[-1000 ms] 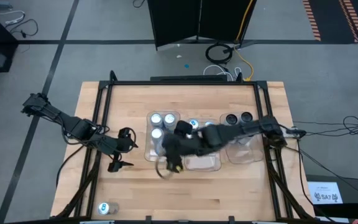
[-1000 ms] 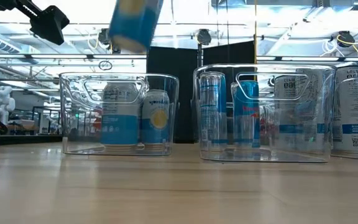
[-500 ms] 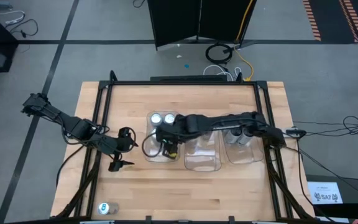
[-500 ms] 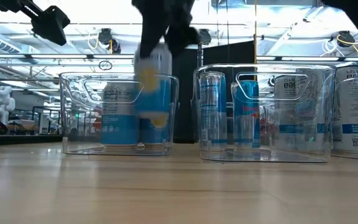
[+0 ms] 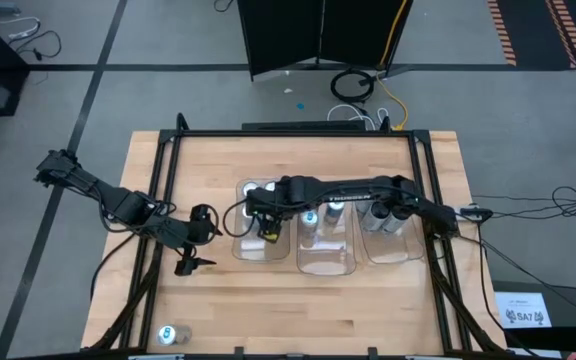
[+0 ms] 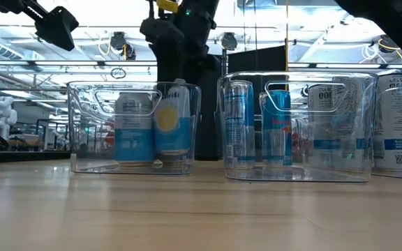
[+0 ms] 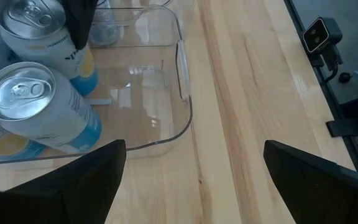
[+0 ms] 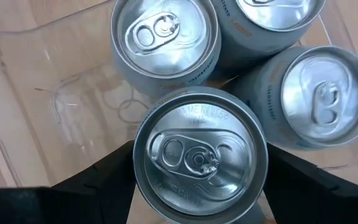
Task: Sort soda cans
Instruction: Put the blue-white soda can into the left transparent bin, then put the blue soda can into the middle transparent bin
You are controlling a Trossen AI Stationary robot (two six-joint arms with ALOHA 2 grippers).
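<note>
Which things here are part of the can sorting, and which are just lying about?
In use: held can, gripped by right pincer; cans in the clear trays; lone can at the table corner; left pincer, open, waiting.
Lying about: floor cable coil; black panel; printed sheet.

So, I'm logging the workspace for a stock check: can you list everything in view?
table: one, light wood, under everything
clear trays: three, transparent, in a row mid-table
left-tray cans: three, white-blue with yellow, standing together
held can: one, same kind, in the left tray beside them
slim cans: at least two, blue, middle tray
right-tray cans: white with dark print, count unclear
lone can: one, blue-marked, near-left table corner
left end effector: open, left of the trays
right end effector: over the left tray, closed on the held can
</note>
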